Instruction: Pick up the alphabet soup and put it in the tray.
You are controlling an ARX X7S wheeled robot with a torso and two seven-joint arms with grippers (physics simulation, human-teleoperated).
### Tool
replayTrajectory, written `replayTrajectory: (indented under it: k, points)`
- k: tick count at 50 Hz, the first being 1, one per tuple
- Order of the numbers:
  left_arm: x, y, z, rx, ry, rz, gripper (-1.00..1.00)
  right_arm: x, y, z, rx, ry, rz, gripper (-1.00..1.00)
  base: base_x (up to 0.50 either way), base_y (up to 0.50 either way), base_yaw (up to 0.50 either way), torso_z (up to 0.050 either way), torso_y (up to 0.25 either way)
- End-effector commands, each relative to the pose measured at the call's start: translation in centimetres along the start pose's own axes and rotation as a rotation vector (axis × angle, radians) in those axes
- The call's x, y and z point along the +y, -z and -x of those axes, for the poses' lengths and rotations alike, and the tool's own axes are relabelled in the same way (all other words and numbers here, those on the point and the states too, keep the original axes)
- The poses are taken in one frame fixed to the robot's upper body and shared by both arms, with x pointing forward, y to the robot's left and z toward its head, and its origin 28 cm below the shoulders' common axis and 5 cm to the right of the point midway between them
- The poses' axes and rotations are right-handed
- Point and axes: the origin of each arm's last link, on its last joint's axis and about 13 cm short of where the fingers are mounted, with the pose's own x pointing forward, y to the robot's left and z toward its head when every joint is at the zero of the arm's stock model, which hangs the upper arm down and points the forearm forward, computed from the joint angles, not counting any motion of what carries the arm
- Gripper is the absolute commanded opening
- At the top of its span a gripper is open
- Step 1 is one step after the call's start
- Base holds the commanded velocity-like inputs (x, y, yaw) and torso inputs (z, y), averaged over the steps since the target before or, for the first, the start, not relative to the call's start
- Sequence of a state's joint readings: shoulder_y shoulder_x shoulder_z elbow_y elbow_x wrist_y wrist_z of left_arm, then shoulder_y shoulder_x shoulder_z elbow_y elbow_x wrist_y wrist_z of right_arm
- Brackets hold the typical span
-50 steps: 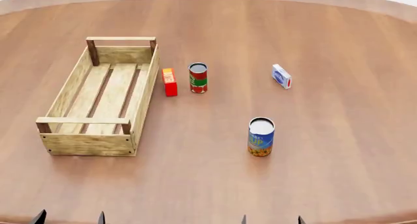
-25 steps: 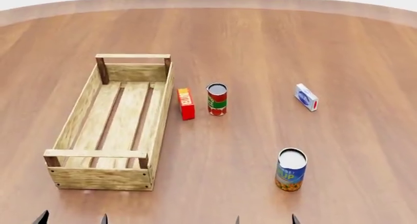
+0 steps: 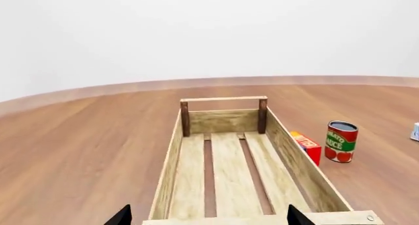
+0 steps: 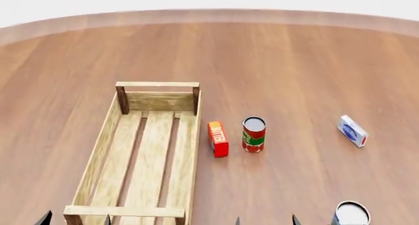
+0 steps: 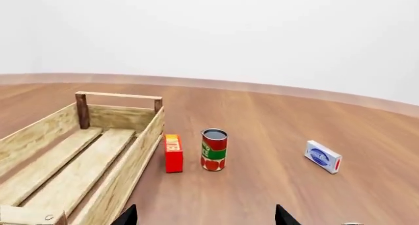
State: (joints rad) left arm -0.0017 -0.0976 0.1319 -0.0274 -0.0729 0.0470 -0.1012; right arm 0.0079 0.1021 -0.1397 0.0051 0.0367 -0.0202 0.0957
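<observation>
The alphabet soup (image 4: pixel 351 215) stands at the bottom right edge of the head view; only its pale top and a strip of blue label show. The tray (image 4: pixel 190 156), a long light-wood crate, lies empty at the left. It also shows in the left wrist view (image 3: pixel 302 168) and the right wrist view (image 5: pixel 134 159). My left gripper (image 4: pixel 75 219) is open and empty at the tray's near end, its tips (image 3: pixel 207 217) wide apart. My right gripper (image 4: pixel 266 220) is open and empty, left of the soup, over bare wood (image 5: pixel 205 216).
A red-and-green can (image 4: pixel 253 134) and a small red box (image 4: pixel 218 138) stand just right of the tray's far half. A white-and-blue box (image 4: pixel 353 131) lies further right. All sit on a wide round wooden table (image 4: pixel 275 58).
Everything on the table has slid down and to the right in the head view. The soup can has gone from mid-frame to the bottom edge. No object has moved against the others.
</observation>
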Motion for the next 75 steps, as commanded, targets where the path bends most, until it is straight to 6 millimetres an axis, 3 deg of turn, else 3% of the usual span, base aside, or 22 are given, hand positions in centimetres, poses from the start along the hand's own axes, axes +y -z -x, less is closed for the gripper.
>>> replayTrajectory:
  k: [1, 35, 45, 53, 59, 75]
  points:
    - [0.0, 0.0, 0.0, -0.001, 0.006, -0.001, 1.0, 0.0, 0.0, 0.0, 0.0, -0.001, 0.0, 1.0, 0.39, 0.28, 0.0, 0.0, 0.0]
    - [-0.1, -0.1, 0.3, -0.005, 0.008, -0.009, 1.0, 0.0, 0.0, 0.0, -0.001, -0.002, -0.015, 1.0, 0.44, 0.26, 0.0, 0.0, 0.0]
    - [-0.1, -0.1, 0.3, -0.004, 0.007, -0.008, 1.0, 0.0, 0.0, 0.1, 0.017, 0.009, -0.039, 1.0, 0.0, 0.0, 0.0, 0.0, 0.0]
    - [-0.1, 0.2, 0.2, 0.006, 0.0, -0.004, 1.0, -0.6, -1.5, 0.2, 0.133, -0.012, -0.091, 1.0, 0.0, 0.0, 0.0, 0.0, 0.0]
    - [-0.1, 0.2, 0.1, 0.006, 0.002, -0.005, 1.0, -2.0, -4.9, 0.6, 0.181, -0.026, -0.095, 1.0, 0.0, 0.0, 0.0, 0.0, 0.0]
    - [-0.1, 0.2, 0.3, 0.004, 0.001, -0.009, 1.0, -5.8, -9.7, 4.4, 0.265, -0.084, -0.022, 1.0, 0.0, 0.0, 0.0, 0.0, 0.0]
